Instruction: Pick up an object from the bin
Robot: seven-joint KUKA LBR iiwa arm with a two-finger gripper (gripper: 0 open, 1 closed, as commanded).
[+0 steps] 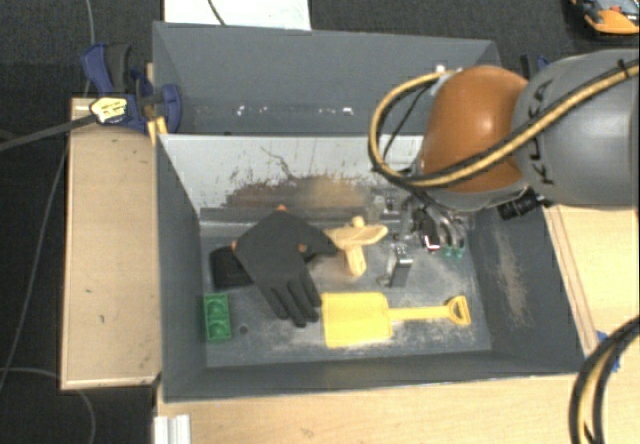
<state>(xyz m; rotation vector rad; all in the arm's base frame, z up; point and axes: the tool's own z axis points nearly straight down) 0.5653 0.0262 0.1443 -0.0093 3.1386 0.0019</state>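
My gripper (398, 270) hangs low over the right middle of the bin floor, its metal fingers pointing down beneath the orange wrist cover. Just left of the fingers lies a pale cream plastic piece (354, 240), close to them but apart. In front of the gripper a yellow toy shovel (372, 318) lies flat, blade to the left and handle to the right. A black glove (281, 263) is spread out further left. Nothing shows between the fingers.
A green toy brick (217, 316) stands in the front left corner. A small black object (227, 266) lies beside the glove at the left wall. The arm and its cables cover the bin's right back part.
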